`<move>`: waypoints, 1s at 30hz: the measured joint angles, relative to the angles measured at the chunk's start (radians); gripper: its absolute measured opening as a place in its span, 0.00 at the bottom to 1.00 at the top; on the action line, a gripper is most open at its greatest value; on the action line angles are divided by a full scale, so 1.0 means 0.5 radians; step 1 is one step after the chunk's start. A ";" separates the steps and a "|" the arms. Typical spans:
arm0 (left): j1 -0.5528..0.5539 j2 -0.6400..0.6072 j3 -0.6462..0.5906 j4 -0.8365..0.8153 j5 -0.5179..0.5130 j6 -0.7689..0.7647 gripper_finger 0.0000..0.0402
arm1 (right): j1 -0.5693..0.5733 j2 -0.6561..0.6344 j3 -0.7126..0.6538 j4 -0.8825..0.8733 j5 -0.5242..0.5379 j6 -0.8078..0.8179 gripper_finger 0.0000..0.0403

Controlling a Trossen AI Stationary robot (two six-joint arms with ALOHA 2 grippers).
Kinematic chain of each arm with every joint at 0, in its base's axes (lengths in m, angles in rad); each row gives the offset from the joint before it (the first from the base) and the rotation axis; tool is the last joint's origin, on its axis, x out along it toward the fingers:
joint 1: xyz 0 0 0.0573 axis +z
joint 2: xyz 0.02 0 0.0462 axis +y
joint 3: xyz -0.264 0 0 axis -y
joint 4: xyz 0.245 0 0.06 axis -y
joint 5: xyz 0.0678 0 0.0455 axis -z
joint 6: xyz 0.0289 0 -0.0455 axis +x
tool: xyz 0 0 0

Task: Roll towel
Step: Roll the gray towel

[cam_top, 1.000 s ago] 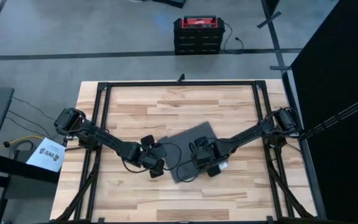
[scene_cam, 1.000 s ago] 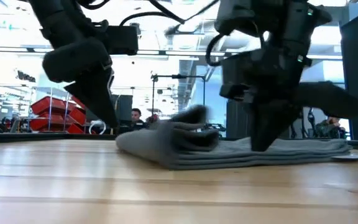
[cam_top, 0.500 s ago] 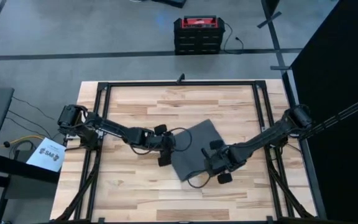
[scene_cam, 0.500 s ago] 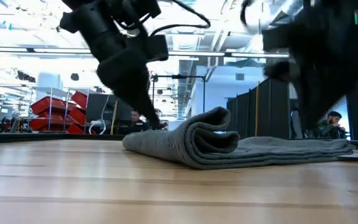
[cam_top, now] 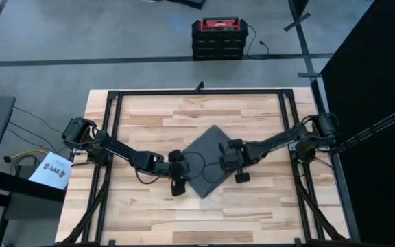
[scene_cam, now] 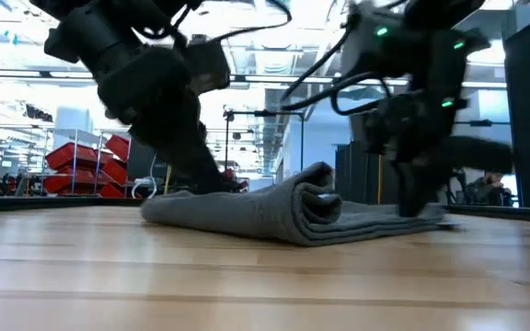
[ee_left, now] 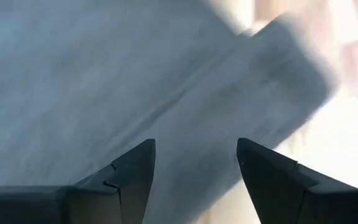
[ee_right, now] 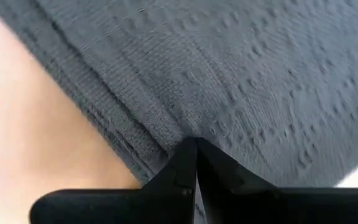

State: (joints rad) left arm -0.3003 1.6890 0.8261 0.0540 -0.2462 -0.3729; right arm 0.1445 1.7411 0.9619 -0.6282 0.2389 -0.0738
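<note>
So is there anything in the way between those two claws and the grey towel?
Nothing visible. The towel lies alone on the bare wooden table. The left gripper is open right over the cloth at its near-left edge, and the right gripper, fingers together, presses straight onto the cloth at the towel's right edge.

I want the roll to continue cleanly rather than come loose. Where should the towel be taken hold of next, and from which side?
Probably at the rolled edge: the towel has a thick curl at one end, the rest lying flat on the table. Come from above at the curl's two ends, fingers straddling the bulge. The left gripper hangs open over the cloth; the right gripper is shut against it.
</note>
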 joint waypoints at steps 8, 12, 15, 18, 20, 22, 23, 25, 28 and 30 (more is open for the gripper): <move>-0.023 0.094 0.059 0.034 -0.052 0.062 0.53 | -0.147 -0.041 0.116 0.099 0.650 -0.578 0.00; 0.014 0.008 0.194 -0.213 -0.117 0.270 0.53 | 0.014 -0.163 0.207 0.080 0.558 -0.403 0.00; 0.064 -0.110 0.234 -0.305 -0.186 0.483 0.53 | 0.163 -0.197 0.217 0.229 0.378 -0.072 0.00; 0.198 -0.200 0.220 -0.377 -0.192 0.671 0.53 | 0.304 -0.195 0.217 0.484 0.313 0.278 0.00; 0.335 -0.227 0.157 -0.383 -0.178 0.754 0.53 | 0.389 -0.166 0.218 0.729 0.316 0.433 0.00; 0.495 -0.204 0.089 -0.252 -0.041 0.816 0.53 | 0.463 -0.110 0.200 1.000 0.328 0.513 0.00; 0.574 -0.175 0.056 -0.154 0.063 0.838 0.53 | 0.489 -0.064 0.190 1.135 0.334 0.527 0.00; 0.707 -0.107 0.015 0.063 0.253 0.885 0.53 | 0.519 0.067 0.189 1.369 0.346 0.547 0.00; 0.834 0.039 0.008 0.232 0.365 0.971 0.53 | 0.503 0.305 0.182 1.672 0.368 0.588 0.00; 0.882 0.136 0.029 0.303 0.395 1.015 0.53 | 0.484 0.450 0.180 1.948 0.461 0.605 0.00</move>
State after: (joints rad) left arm 0.1408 1.7572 0.8405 0.2055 -0.0487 0.1344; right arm 0.3864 1.9662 1.0519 0.3459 0.4691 0.2288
